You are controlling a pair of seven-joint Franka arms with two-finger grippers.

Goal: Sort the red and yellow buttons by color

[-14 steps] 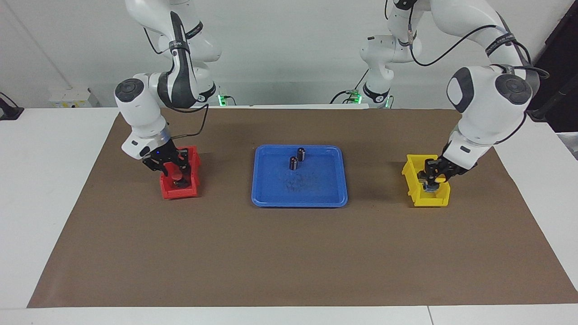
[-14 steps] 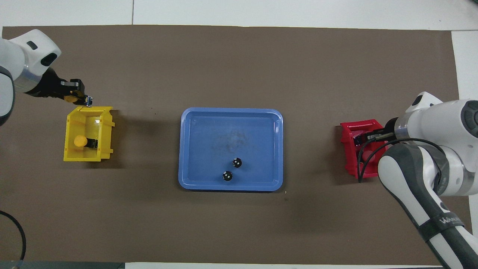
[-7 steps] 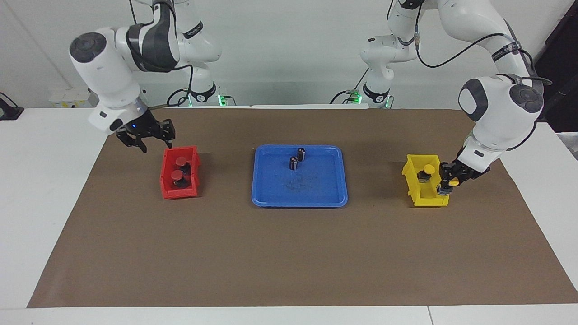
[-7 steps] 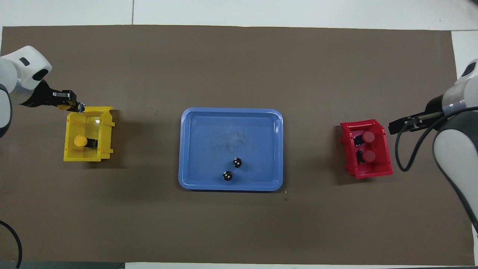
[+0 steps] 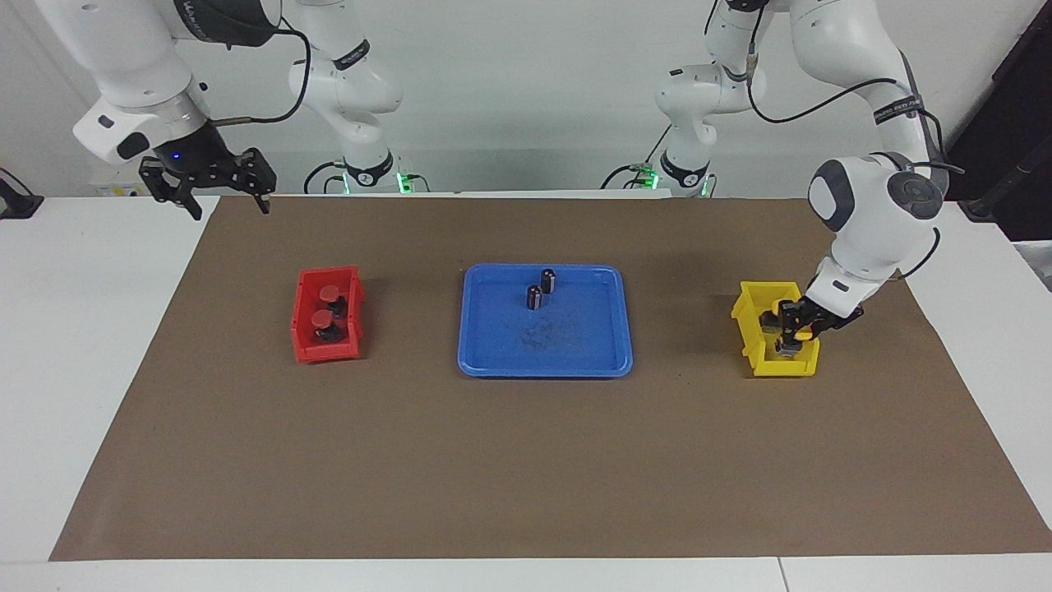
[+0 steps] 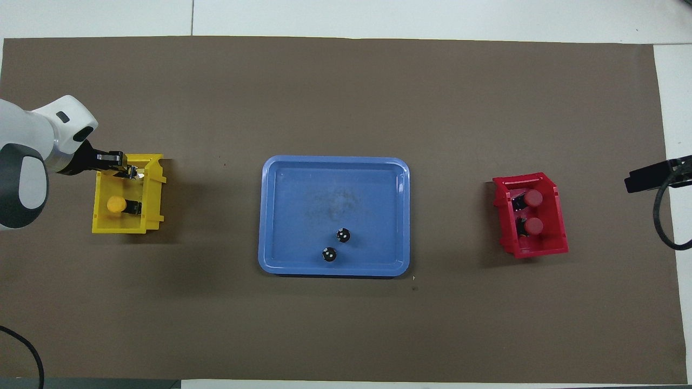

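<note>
Two red buttons [image 5: 329,293] [image 5: 322,318] lie in the red bin [image 5: 306,345] toward the right arm's end; from above they show as red caps [image 6: 533,198] [image 6: 534,225]. My right gripper [image 5: 232,208] hangs open and empty, high over the middle of the mat's edge at that end. One yellow button [image 6: 115,205] lies in the yellow bin [image 6: 154,208]. My left gripper [image 5: 792,335] is shut on the other yellow button [image 5: 803,330], low inside the yellow bin [image 5: 748,329], over its farther part [image 6: 127,171].
A blue tray [image 5: 493,362] sits mid-table with two small dark capless cylinders [image 5: 548,280] [image 5: 534,297] in its part nearer the robots. A brown mat [image 5: 526,460] covers the table under the tray and both bins.
My right gripper let go of a red button in the red bin, opened, and rose away toward its own end. My left gripper carried its yellow button from the bin's outer edge into the bin.
</note>
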